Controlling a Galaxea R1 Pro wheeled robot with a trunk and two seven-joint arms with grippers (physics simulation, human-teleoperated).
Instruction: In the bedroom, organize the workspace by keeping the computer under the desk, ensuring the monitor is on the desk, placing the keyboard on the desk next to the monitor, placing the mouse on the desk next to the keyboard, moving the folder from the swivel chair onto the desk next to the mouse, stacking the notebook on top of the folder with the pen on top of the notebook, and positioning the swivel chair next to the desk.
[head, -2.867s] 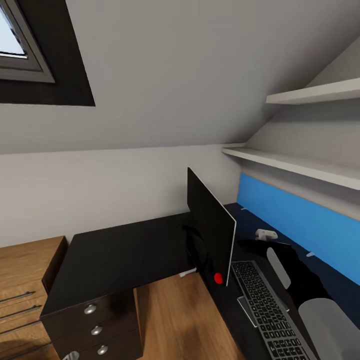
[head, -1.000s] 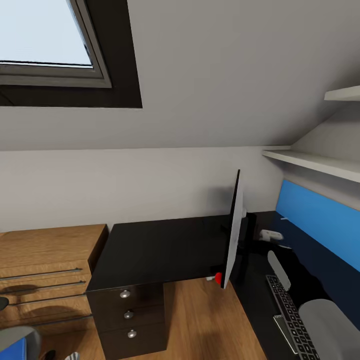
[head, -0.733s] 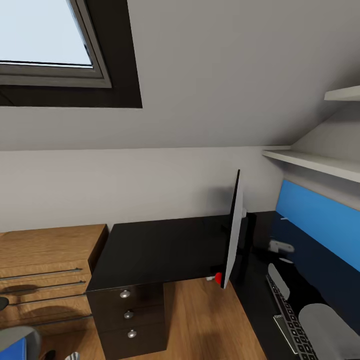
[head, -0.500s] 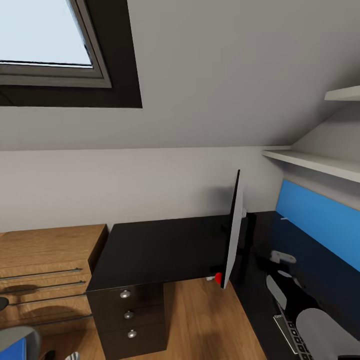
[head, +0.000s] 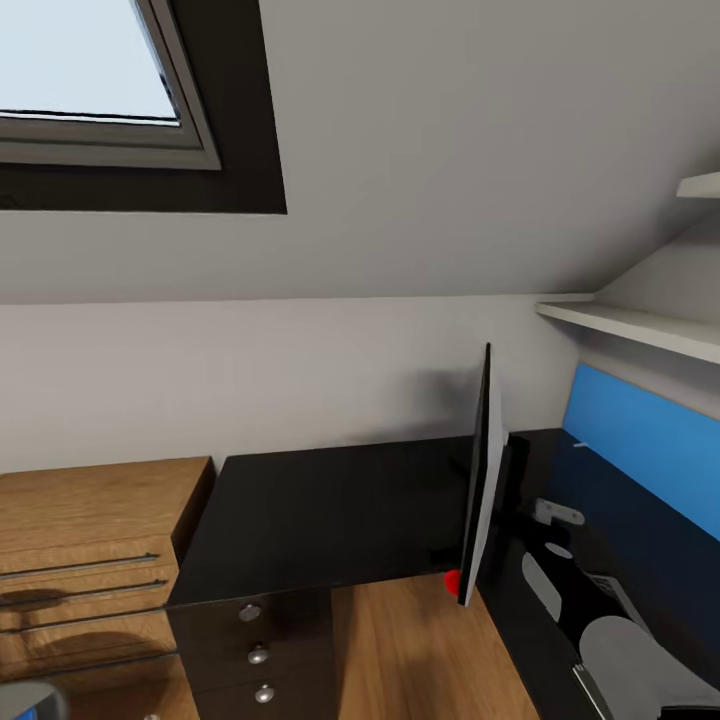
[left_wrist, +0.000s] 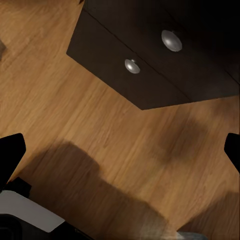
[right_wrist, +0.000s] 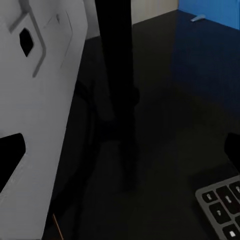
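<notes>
I'm beside the desk (head: 320, 510), monitor (head: 484, 480) standing edge-on on it. Step looks like squaring the monitor: I'd push its grey back (right_wrist: 40, 100) slow, clear of the stand (right_wrist: 120, 110), not knocking the keyboard (right_wrist: 222, 205). Right gripper (right_wrist: 120, 150) spread wide, empty, nr the monitor's back, not touching. Left gripper (left_wrist: 120, 150) also wide, empty, over floor (left_wrist: 100, 150) by the drawers (left_wrist: 145, 60).

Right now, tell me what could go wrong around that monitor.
1. The monitor stands edge-on at the desk's inner corner, its lower corner overhanging the wooden floor; a nudge could tip it off.
2. The right gripper, open, points at the monitor's stand, so moving forward may hit it.
3. The keyboard lies close by and could get shoved.
</notes>
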